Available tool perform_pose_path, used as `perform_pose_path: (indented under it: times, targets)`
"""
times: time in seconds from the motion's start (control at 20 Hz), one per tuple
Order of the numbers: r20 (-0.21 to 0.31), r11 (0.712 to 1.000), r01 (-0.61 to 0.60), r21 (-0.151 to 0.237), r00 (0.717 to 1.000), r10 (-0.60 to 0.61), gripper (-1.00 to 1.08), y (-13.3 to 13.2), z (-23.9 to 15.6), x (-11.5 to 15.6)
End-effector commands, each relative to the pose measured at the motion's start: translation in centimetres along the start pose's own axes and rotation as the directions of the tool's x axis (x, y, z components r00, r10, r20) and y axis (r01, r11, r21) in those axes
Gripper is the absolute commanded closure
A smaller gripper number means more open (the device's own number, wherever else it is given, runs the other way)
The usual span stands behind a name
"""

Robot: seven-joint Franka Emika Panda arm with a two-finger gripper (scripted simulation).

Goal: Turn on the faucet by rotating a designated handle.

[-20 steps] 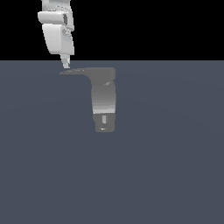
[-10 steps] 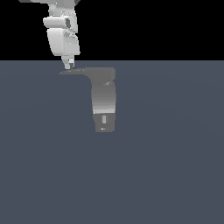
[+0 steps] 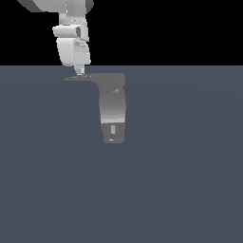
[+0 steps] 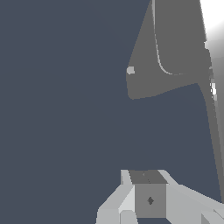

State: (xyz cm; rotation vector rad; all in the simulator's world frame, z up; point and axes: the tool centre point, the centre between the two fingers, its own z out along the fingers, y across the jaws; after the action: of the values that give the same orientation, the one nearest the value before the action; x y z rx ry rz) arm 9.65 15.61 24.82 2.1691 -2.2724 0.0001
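Observation:
The faucet [image 3: 113, 108] is a matte grey upright cylinder with a darker boxy end and a small light slot [image 3: 113, 130]. Its handle [image 3: 78, 78] is a thin flat lever pointing towards the exterior view's left from the blocky top. My gripper [image 3: 79, 71] hangs from the white arm with its fingers together, its tip right at the handle's upper side near the lever's middle; I cannot tell if they touch. In the wrist view the shut fingers [image 4: 146, 177] point at the dark grey handle [image 4: 146, 78], with a gap of floor between them.
A flat dark blue-grey floor [image 3: 180, 190] spreads around the faucet. The background behind it is black. The white arm's wrist [image 3: 72, 47] stands above the handle.
The gripper has shifted towards the exterior view's right along the handle, nearer the faucet body. The handle and faucet have not visibly moved.

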Motion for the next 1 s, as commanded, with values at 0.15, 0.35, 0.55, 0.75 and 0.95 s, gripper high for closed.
perform_pose_path:
  times: [0.15,0.35,0.55,0.75,0.95]
  targets:
    - [0.0,1.0,0.001,0.0,1.0,-0.001,1.08,0.5,0.0,-0.1]
    - [0.0,1.0,0.001,0.0,1.0,-0.001,1.08,1.6,0.0,-0.1]
    - [0.0,1.0,0.001,0.0,1.0,-0.001,1.08,2.6,0.0,-0.1]
    - [0.0,1.0,0.001,0.0,1.0,-0.001,1.08,3.7,0.0,-0.2]
    - [0.0,1.0,0.001,0.0,1.0,-0.001,1.08,4.8,0.0,-0.2]
